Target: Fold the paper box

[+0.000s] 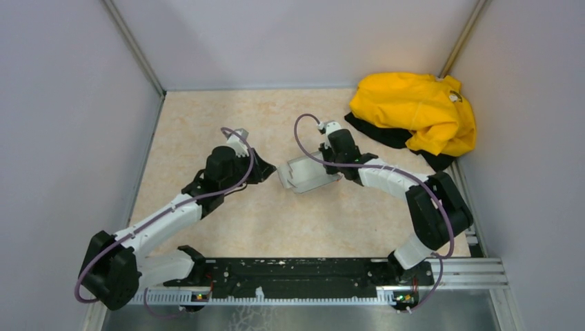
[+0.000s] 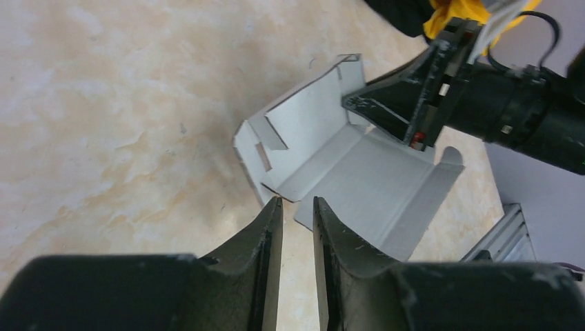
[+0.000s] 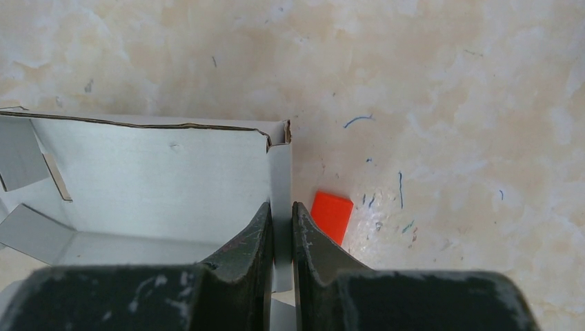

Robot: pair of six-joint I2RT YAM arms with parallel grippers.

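Observation:
The paper box [image 1: 303, 176] is a pale grey die-cut sheet, partly folded, lying at mid-table with walls and flaps standing up. In the left wrist view it [image 2: 359, 172] lies just beyond my left gripper [image 2: 297, 203], whose jaws stand a narrow gap apart with only table between them. In the top view the left gripper [image 1: 265, 167] is at the box's left edge. My right gripper [image 3: 282, 207] is shut on an upright side wall of the box [image 3: 152, 172]. It also shows at the box's right side [image 1: 330, 160] and in the left wrist view [image 2: 414, 103].
A tiny red block [image 3: 332, 215] lies on the table just right of the right fingers. A yellow garment [image 1: 414, 110] over dark cloth is heaped at the back right corner. Grey walls close the table on three sides. A black rail [image 1: 310, 276] runs along the near edge.

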